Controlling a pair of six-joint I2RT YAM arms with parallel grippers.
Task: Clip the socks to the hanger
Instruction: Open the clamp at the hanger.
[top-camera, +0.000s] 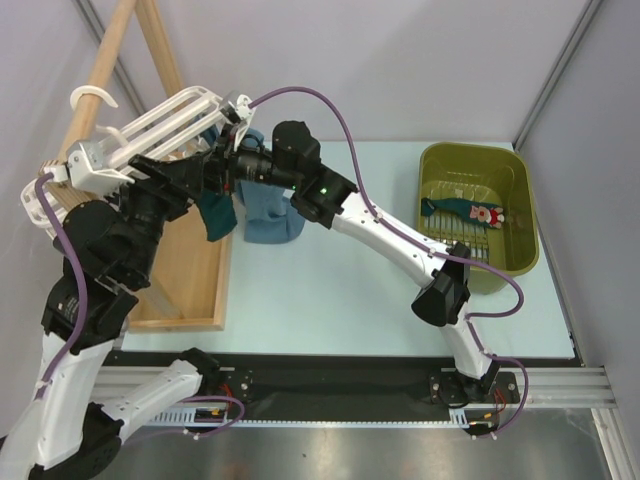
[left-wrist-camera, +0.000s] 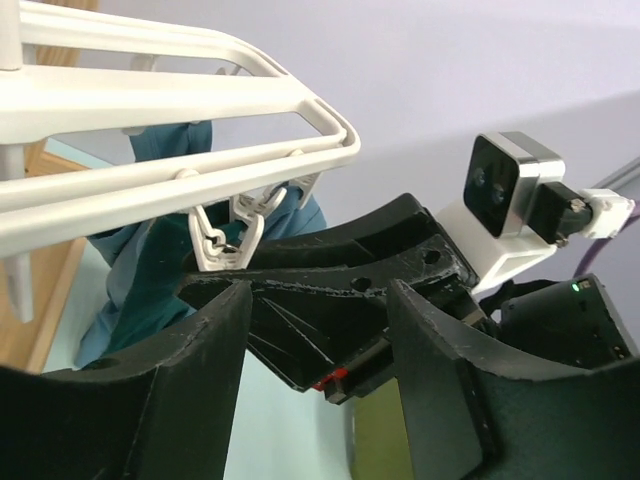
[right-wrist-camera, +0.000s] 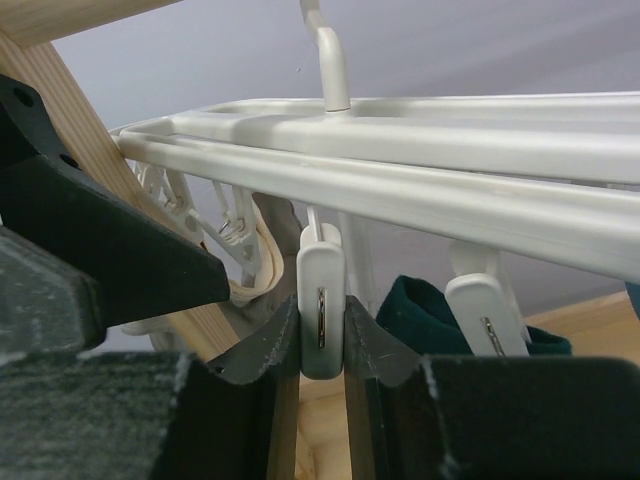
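Observation:
The white hanger (top-camera: 160, 125) hangs at the upper left on the wooden rack; its bars also show in the left wrist view (left-wrist-camera: 150, 110) and the right wrist view (right-wrist-camera: 450, 150). My right gripper (right-wrist-camera: 322, 338) is shut on a white clip (right-wrist-camera: 322, 300) dangling from the hanger. A dark teal sock (top-camera: 217, 215) and a steel-blue sock (top-camera: 272, 215) hang under the hanger. A neighbouring clip (right-wrist-camera: 487, 312) holds dark teal fabric (right-wrist-camera: 415, 305). My left gripper (left-wrist-camera: 318, 300) is open and empty just below the hanger, facing the right gripper (top-camera: 232, 160). Another teal sock with a red-and-white motif (top-camera: 465, 212) lies in the basket.
A wooden A-frame rack (top-camera: 190, 270) stands at the left, its pole (top-camera: 100, 70) carrying the hanger's hook. An olive-green basket (top-camera: 520, 200) sits at the right on the pale table. Both arms crowd together under the hanger.

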